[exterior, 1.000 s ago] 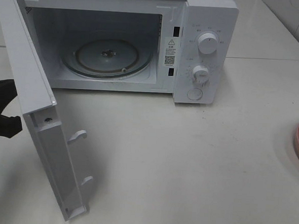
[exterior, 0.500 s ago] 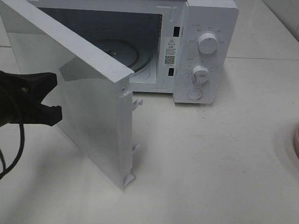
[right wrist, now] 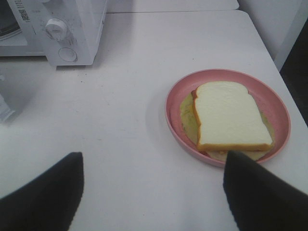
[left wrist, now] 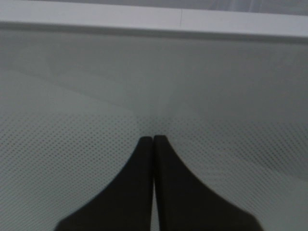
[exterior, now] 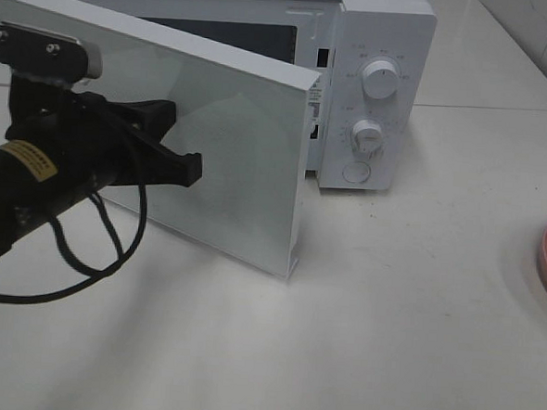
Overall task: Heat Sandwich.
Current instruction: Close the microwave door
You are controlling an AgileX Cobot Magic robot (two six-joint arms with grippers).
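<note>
Against the microwave door (exterior: 213, 136), the left hand (exterior: 190, 169) presses, fingers together.

A kitchen-style setting, possibly a test bench: a white microwave (exterior: 262, 83) stands on a pale countertop (exterior: 388, 314) beside a pink plate (right wrist: 279, 110), tiled wall behind.

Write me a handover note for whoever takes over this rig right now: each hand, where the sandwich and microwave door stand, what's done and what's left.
Left hand: shut, holding nothing, tips against the outside of the microwave door.
Right hand: open and empty, above the table near the pink plate.
Sandwich: on the plate, at the table's right, not in the microwave.
Door: partly open, angled toward closed.
Done: the sandwich is out on its plate.
Left: shut the door.
</note>
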